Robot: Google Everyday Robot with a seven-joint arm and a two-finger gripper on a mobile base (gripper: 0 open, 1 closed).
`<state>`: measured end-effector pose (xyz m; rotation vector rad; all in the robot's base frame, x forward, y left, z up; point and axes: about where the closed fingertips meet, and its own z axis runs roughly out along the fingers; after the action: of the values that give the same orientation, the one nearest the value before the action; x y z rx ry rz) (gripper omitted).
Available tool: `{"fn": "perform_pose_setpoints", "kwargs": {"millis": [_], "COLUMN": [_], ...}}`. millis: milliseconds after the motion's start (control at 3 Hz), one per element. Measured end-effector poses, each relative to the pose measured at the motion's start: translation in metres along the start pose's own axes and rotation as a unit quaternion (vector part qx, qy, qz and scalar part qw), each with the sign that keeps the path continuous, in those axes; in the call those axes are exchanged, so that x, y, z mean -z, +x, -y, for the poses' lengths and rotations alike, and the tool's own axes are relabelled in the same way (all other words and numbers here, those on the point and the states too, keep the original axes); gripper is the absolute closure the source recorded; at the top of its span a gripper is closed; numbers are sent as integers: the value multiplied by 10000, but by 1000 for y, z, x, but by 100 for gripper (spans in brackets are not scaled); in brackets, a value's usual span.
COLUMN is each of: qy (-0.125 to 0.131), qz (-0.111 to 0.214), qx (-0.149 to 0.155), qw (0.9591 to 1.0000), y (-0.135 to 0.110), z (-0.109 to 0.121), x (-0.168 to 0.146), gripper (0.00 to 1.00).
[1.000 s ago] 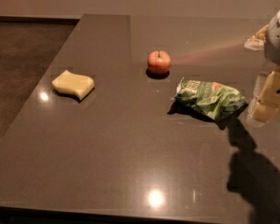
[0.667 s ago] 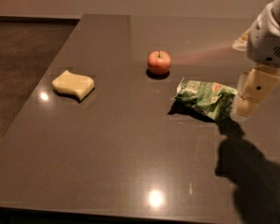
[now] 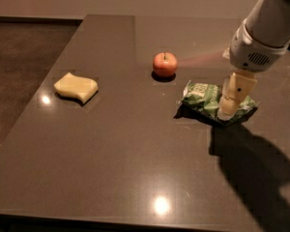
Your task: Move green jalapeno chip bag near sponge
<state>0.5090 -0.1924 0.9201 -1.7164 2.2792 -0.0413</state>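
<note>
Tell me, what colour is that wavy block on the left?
The sponge is pale yellow, per the camera view. The gripper is at the green chip bag.

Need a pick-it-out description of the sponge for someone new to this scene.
On the dark glossy tabletop, look at the view's left side, far from the gripper, which is down at the crumpled green foil chip bag on the right. The pale yellow wavy-edged sponge block lies there alone. It is flat and yellow, unlike the round red apple mid-table.
</note>
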Motion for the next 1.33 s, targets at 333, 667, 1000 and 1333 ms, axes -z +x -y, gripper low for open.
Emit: {"fn": "perform_pose_setpoints", "kwargs": {"millis": [333,667,1000,1333], "qy": [-90,-128,-147,-217], "qz": [-42,-92,-165,-216], "qx": [-34,-57,-69,-119], "qw": [9999,9999,9997,9995], "y": [-1,0,2,5], "z": [6,10,15,19], "x": [-16,-31,-43,-52], "gripper": [0,0,0,15]}}
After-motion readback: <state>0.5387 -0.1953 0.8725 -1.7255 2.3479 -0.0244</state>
